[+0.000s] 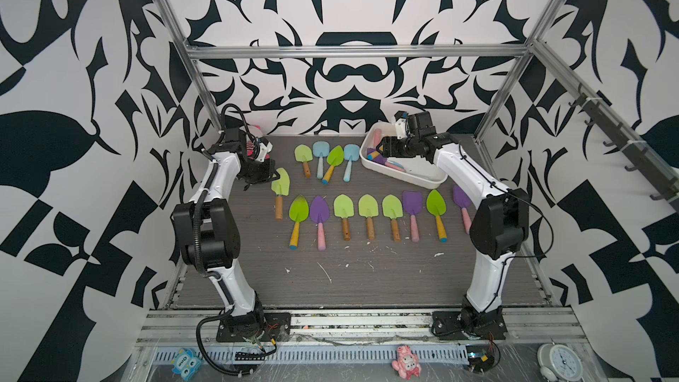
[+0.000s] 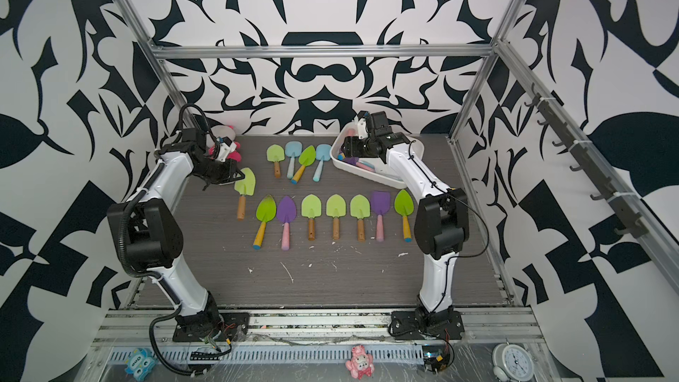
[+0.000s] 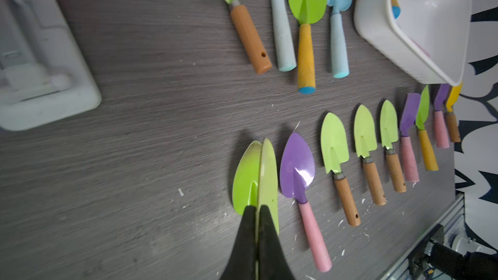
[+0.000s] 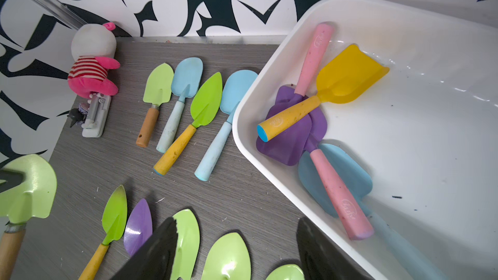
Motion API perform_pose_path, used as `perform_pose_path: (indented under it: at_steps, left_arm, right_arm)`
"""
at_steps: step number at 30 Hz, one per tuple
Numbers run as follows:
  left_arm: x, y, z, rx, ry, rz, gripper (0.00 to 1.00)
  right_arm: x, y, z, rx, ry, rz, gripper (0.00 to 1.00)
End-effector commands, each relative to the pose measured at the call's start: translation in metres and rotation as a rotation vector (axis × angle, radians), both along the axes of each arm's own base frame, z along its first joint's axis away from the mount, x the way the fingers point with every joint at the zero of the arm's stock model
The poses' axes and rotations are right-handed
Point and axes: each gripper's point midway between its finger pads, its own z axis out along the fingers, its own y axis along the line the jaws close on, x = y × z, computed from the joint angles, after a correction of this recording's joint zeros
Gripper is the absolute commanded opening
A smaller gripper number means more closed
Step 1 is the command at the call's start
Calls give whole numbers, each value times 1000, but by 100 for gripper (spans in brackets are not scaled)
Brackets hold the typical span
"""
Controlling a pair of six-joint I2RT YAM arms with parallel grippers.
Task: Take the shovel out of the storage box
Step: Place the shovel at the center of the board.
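Observation:
The storage box [image 1: 405, 177] [image 4: 244, 141] is a white tub at the back right of the table. Inside lie a yellow shovel [image 4: 347, 76], purple shovels with pink handles [image 4: 291, 141] and a blue shovel [image 4: 350, 173]. My right gripper [image 1: 379, 150] [image 4: 237, 238] hovers open over the box's left end with nothing between its fingers. My left gripper [image 1: 273, 177] [image 3: 258, 207] is shut on the blade of a light green shovel with a wooden handle [image 1: 280, 187] [image 3: 269, 173] at the left of the table, just above a darker green shovel.
Several shovels [image 1: 368, 207] lie in a row across the table's middle, and more [image 1: 327, 159] sit near the back. A pink plush toy [image 4: 93, 60] and a white device [image 4: 95, 115] are at the back left corner. Small toys and a clock [image 1: 560, 361] line the front rail.

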Motion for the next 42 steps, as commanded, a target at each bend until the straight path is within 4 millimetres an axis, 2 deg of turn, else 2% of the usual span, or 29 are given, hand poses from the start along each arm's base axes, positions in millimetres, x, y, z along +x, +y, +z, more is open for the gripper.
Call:
perform_pose_path:
  at_steps: [1, 7, 15, 25, 30, 42]
  left_arm:
    - [-28, 11, -15, 62, 86, -33, 0]
    - [-39, 20, -38, 82, 116, -29, 0]
    - [-46, 24, -63, 110, 151, -58, 0]
    - [-46, 27, -81, 125, 154, -65, 0]
    - [-47, 27, -87, 127, 151, -67, 0]
    - [-48, 30, -103, 144, 173, -56, 2]
  right_arm:
    - [11, -1, 20, 41, -27, 17, 72]
    - [25, -8, 10, 74, 1, 5, 70]
    - [32, -21, -9, 84, 43, -22, 69]
    - [40, -44, -45, 71, 159, -115, 65]
    - [43, -55, -53, 66, 183, -135, 64]
    - [54, -44, -61, 150, 201, -127, 63]
